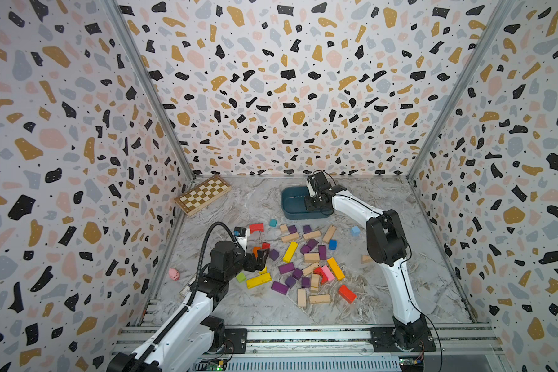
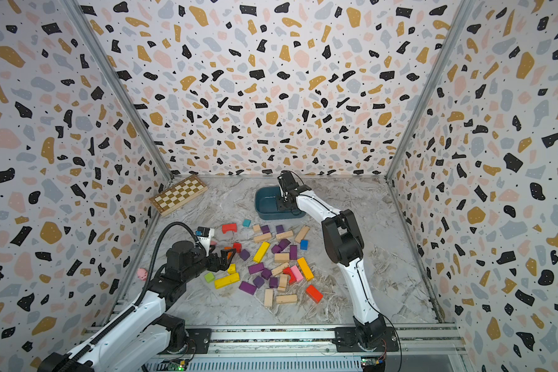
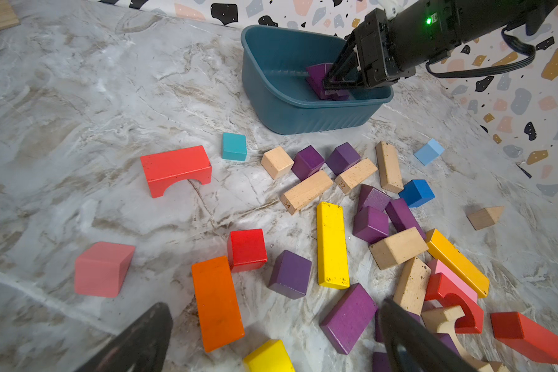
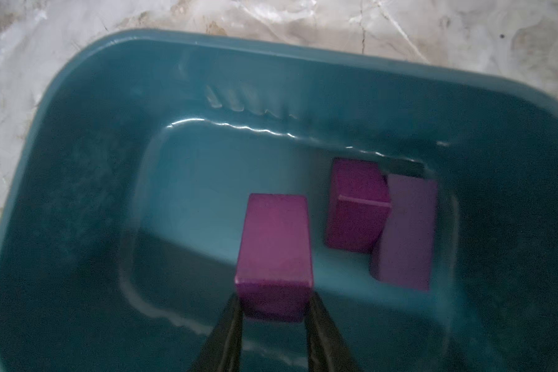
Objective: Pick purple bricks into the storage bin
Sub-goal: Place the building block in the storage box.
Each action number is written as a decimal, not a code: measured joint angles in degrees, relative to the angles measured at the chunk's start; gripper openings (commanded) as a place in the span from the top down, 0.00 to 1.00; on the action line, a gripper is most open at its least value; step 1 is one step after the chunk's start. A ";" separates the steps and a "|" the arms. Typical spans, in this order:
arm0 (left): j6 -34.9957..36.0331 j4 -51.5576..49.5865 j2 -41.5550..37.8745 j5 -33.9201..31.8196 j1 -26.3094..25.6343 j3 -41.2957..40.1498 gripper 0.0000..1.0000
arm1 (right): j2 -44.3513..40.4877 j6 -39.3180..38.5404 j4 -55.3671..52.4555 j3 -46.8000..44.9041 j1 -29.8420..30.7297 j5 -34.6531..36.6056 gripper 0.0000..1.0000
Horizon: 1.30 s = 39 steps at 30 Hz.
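Right gripper (image 4: 274,299), clamping a purple brick (image 4: 274,254) inside the storage bin (image 4: 78,161), may topple it against two binned bricks (image 4: 358,206) on release; left gripper (image 3: 274,306) gapes empty.

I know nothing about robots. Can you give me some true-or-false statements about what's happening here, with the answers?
1. The right gripper holds a purple brick above the storage bin's floor. True.
2. Nothing else is in the bin. False: two more purple bricks lie inside.
3. The left gripper clamps a yellow block. False: it is open and empty.
4. A chessboard lies near the back wall. True.
5. Every purple brick is binned. False: many purple bricks lie on the table.
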 measured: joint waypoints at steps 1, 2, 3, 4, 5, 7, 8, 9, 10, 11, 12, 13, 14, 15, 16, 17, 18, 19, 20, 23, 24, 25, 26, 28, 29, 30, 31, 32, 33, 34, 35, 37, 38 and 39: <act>0.00 0.00 -0.02 0.00 0.00 0.00 0.01 | 0.48 0.13 -0.20 0.46 0.07 0.02 0.73; 0.00 0.00 -0.02 0.00 0.00 0.00 0.01 | 0.90 0.26 -0.33 0.85 0.09 0.07 0.72; 0.02 0.00 -0.04 0.00 0.00 0.00 0.01 | 1.42 0.44 -0.68 1.55 0.09 0.07 0.73; 0.00 0.00 -0.04 0.00 0.00 0.00 0.01 | 1.92 0.55 -0.96 2.25 0.09 0.13 0.73; 0.02 0.00 -0.07 0.00 0.00 0.00 0.01 | 2.36 0.68 -1.20 2.95 0.09 0.17 0.72; 0.00 0.00 -0.07 0.00 0.00 0.00 0.01 | 3.30 0.98 -1.49 4.42 0.09 0.35 0.72; 0.00 0.00 -0.07 0.00 0.00 0.00 0.01 | 3.65 1.09 -1.55 4.94 0.09 0.39 0.72; 0.00 0.00 -0.07 0.00 0.00 0.00 0.01 | 3.91 1.20 -1.57 5.31 0.09 0.52 0.72; 0.00 0.00 -0.07 0.00 0.00 0.00 0.01 | 4.02 1.29 -1.57 5.35 0.09 0.57 0.72; 0.00 0.00 -0.07 0.00 0.00 0.00 0.01 | 4.04 1.42 -1.77 5.35 0.09 0.68 0.72; 0.00 0.00 -0.07 0.00 0.00 0.00 0.01 | 4.11 1.51 -1.92 5.35 0.09 0.81 0.72; 0.00 0.00 -0.07 0.00 0.00 0.00 0.01 | 4.13 1.57 -2.10 5.35 0.09 0.98 0.72; 0.00 0.00 -0.07 0.00 0.00 0.00 0.01 | 4.20 1.66 -2.23 5.35 0.09 1.18 0.72; 0.02 0.00 -0.07 0.00 0.00 0.00 0.01 | 4.24 1.77 -2.25 5.35 0.09 1.42 0.72; 0.00 0.00 -0.07 0.00 0.00 0.00 0.01 | 4.26 1.86 -2.27 5.35 0.09 1.62 0.72; 0.00 0.00 -0.07 0.00 0.00 0.00 0.01 | 4.26 1.95 -2.34 5.35 0.09 1.84 0.72; 0.02 0.00 -0.07 0.00 0.00 0.00 0.01 | 4.26 2.01 -2.34 5.35 0.09 2.08 0.72; 0.02 0.00 -0.07 0.00 0.00 0.00 0.01 | 4.26 2.16 -2.34 5.35 0.09 2.32 0.72; 0.00 0.00 -0.07 0.00 0.00 0.00 0.01 | 4.26 2.21 -2.32 5.35 0.09 2.58 0.71; 0.00 0.00 -0.07 0.00 0.00 0.00 0.01 | 4.26 2.43 -2.34 5.35 0.09 3.28 0.71; 0.00 0.00 -0.07 0.00 0.00 0.00 0.01 | 4.26 2.47 -2.34 5.35 0.09 3.48 0.70; 0.00 0.00 -0.07 0.00 0.00 0.00 0.01 | 4.28 2.54 -2.34 5.35 0.09 3.67 0.70; 0.02 0.00 -0.07 0.00 0.00 0.00 0.01 | 4.26 2.60 -2.32 5.35 0.09 3.82 0.70; 0.00 0.00 -0.07 0.00 0.00 0.00 0.01 | 4.26 2.67 -2.34 5.35 -0.02 4.00 0.69; 0.02 0.00 -0.07 0.00 0.00 0.00 0.01 | 4.28 2.69 -2.34 5.35 -0.09 4.07 0.68; 0.00 0.00 -0.07 0.00 0.00 0.00 0.01 | 4.26 2.80 -2.32 5.35 -0.09 4.13 0.67; 0.02 0.00 -0.07 0.00 0.00 0.00 0.01 | 4.26 2.84 -2.34 5.35 -0.20 4.20 0.67; 0.00 0.00 -0.07 0.00 0.00 -0.02 0.01 | 4.26 2.86 -2.34 5.35 -0.28 4.20 0.66; 0.02 0.00 -0.07 0.00 0.00 0.00 0.01 | 4.28 2.93 -2.32 5.35 -0.35 4.22 0.65; 0.00 0.00 -0.07 0.00 0.00 0.00 0.01 | 4.28 3.02 -2.34 5.35 -0.35 4.22 0.63; 0.00 0.00 -0.07 0.00 0.00 0.00 0.01 | 4.28 3.06 -2.32 5.35 -0.39 4.22 0.60; 0.00 0.00 -0.07 0.00 0.00 0.00 0.01 | 4.28 3.06 -2.32 5.35 -0.44 4.24 0.58; 0.00 0.00 -0.07 0.00 0.00 0.00 0.01 | 4.28 3.06 -2.32 5.35 -0.46 4.22 0.57; 0.00 0.00 -0.07 0.00 0.00 0.00 0.01 | 4.28 3.06 -2.32 5.35 -0.46 4.24 0.56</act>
